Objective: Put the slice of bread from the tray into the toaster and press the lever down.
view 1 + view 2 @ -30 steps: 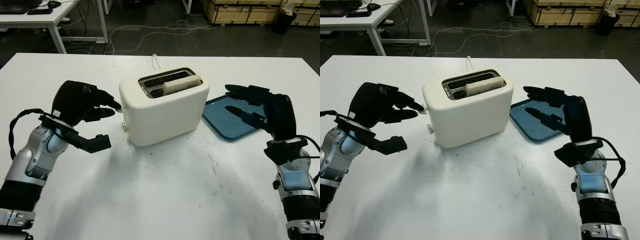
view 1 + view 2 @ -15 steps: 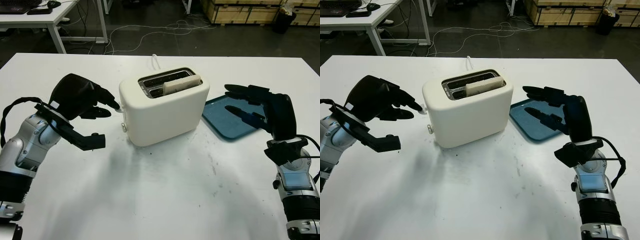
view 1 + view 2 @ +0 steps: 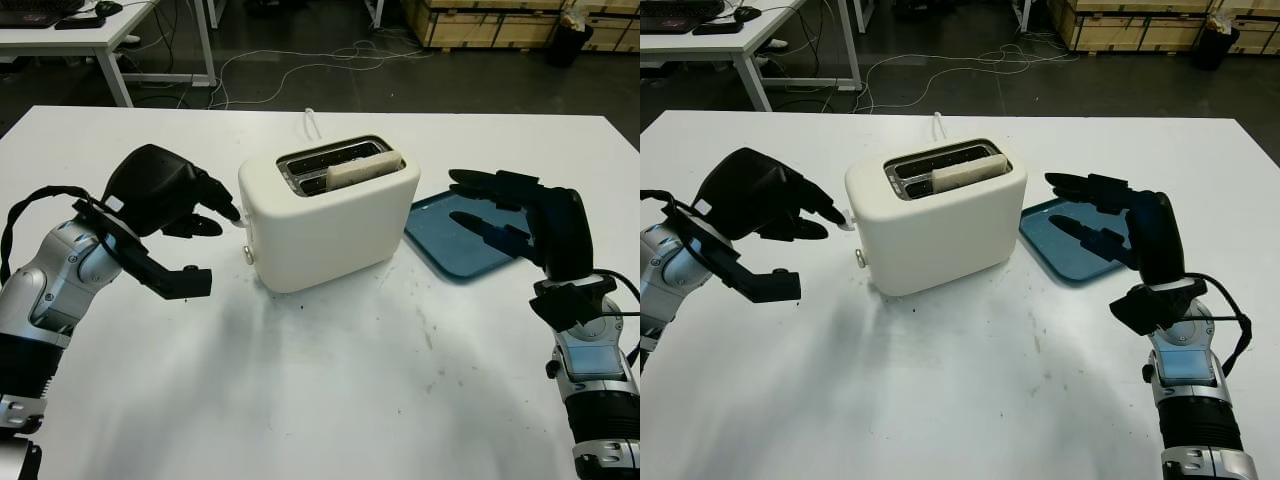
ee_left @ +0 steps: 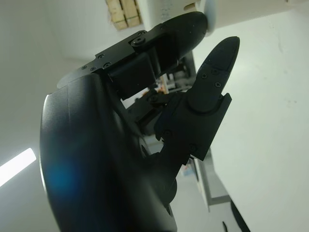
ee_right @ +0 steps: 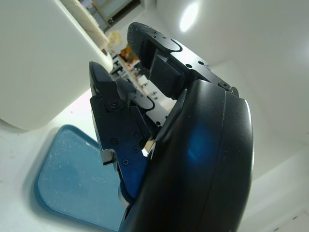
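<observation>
White table point(image 3: 320, 400), cables on floor behind. Eye views: bread slice point(image 3: 364, 168) sits in toaster point(image 3: 330, 225) slot, light, soft. Left hand point(image 3: 165, 195), fingers curled, fingertip at lever point(image 3: 238, 219) (small, likely stiff; press from top). Right hand point(image 3: 520, 220) open above blue tray point(image 3: 440, 250). Wrist views agree.

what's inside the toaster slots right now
A slice of bread stands in the slot nearer the robot of the white toaster, its top edge poking above the rim. The slot behind looks dark; its depths and the bread's lower part are hidden by the toaster walls.
</observation>
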{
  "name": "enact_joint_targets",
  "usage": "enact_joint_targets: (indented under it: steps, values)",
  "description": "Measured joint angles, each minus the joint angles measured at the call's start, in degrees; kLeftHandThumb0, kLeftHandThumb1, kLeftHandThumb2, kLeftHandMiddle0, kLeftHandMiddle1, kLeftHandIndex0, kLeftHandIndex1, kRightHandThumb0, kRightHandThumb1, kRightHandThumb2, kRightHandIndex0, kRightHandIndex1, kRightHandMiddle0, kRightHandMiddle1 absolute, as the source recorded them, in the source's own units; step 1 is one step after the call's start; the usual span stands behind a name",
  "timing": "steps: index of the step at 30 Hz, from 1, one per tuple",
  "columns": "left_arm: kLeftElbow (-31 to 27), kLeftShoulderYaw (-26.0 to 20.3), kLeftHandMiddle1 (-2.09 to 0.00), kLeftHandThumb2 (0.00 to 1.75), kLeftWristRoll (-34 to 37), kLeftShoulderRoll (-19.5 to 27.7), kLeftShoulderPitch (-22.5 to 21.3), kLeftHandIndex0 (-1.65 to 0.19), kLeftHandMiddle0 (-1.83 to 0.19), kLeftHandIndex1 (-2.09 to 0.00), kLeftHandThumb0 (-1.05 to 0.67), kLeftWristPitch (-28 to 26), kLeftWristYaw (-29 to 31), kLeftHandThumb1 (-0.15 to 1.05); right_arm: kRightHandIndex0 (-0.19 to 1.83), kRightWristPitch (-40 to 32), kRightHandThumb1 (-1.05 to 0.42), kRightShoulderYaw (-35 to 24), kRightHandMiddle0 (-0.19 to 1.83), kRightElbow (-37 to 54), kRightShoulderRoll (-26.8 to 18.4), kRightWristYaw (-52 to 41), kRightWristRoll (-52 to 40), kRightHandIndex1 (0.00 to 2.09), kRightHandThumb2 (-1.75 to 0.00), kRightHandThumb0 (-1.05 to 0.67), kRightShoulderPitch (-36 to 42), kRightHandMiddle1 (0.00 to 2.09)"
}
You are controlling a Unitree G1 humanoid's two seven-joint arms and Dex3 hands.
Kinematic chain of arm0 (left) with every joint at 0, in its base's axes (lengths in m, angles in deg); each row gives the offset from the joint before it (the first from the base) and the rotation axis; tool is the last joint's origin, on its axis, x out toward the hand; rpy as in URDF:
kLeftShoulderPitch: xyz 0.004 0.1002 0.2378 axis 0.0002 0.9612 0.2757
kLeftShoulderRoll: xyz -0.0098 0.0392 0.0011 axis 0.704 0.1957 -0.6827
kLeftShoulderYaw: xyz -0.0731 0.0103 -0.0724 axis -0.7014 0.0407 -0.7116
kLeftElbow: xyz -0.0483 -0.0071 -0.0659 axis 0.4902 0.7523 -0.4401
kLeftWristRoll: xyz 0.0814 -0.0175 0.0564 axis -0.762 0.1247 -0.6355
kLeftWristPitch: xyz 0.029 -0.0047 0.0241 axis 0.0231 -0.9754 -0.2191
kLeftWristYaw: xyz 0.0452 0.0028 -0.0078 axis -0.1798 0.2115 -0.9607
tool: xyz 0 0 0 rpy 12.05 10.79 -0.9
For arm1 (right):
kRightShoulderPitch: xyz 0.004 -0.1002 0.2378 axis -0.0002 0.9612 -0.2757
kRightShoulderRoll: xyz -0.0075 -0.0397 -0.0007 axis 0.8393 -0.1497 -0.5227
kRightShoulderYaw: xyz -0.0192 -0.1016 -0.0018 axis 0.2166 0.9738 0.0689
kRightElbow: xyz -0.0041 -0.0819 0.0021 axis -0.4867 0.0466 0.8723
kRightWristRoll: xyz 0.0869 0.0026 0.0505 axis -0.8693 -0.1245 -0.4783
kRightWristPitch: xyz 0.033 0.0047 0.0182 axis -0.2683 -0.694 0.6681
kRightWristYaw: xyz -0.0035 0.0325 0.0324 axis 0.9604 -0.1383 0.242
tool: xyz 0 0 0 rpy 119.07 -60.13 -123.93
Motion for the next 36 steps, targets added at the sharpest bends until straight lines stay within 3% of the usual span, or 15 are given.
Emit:
enact_joint_targets:
  steps: [13, 24, 36]
  values:
    - [3.9, 2.46, -0.73, 0.01, -0.98, -0.01, -3.74, -1.41, -1.24, 0.0, -0.53, 1.5, -0.65, 0.67, 1.03, -0.06, -0.82, -0.01, 0.93, 0.29, 0.0, 0.03, 0.04, 0.0, 0.0, -0.12, 0.46, 0.0]
    - [4.6, 2.74, -0.7, 0.01, -1.77, -0.01, -4.25, -1.41, -1.25, 0.0, -0.55, 1.94, -0.93, 0.69, 1.03, -0.18, -0.81, -0.13, 0.93, 0.58, 0.0, 0.03, 0.04, 0.0, 0.0, -0.1, 0.5, 0.0]
    - [5.71, 2.76, -0.76, 0.0, -1.67, -0.5, -4.2, -1.42, -1.26, 0.0, -0.46, 2.63, -1.28, 0.64, 1.03, -0.17, -0.81, -0.46, 0.94, 0.6, 0.0, 0.03, 0.04, 0.0, 0.0, -0.11, 0.52, 0.0]
